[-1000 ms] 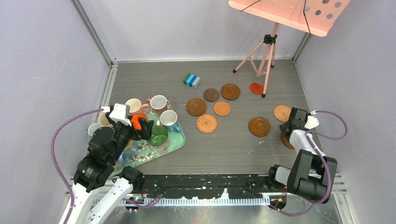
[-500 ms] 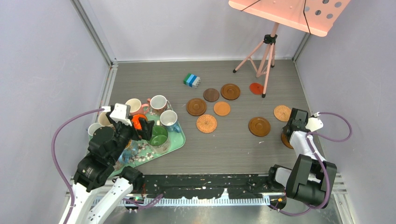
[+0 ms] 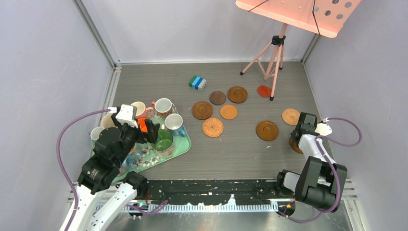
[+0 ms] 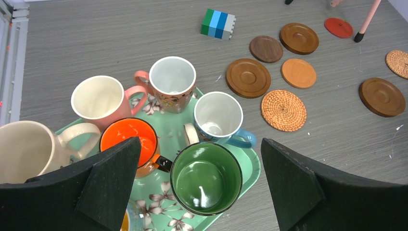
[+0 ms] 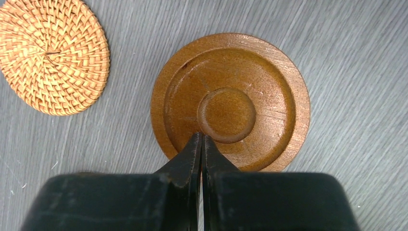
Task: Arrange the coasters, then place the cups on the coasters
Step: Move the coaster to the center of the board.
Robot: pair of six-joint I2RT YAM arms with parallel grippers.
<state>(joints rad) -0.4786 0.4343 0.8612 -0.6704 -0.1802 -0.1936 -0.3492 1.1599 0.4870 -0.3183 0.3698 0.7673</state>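
Right wrist view: the right gripper [image 5: 201,139], fingers pressed together and empty, hovers over a stiff, light wooden coaster [image 5: 230,102] lying flat beside a wicker coaster [image 5: 50,55], likely best pinched at its thin rim.

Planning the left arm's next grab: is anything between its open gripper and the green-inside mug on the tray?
Nothing visible does. The left gripper hangs open right above the green-inside mug, whose mouth shows bare between the fingers. The orange-inside mug and the white-and-blue mug crowd close beside it on the tray, which may hamper the fingers.
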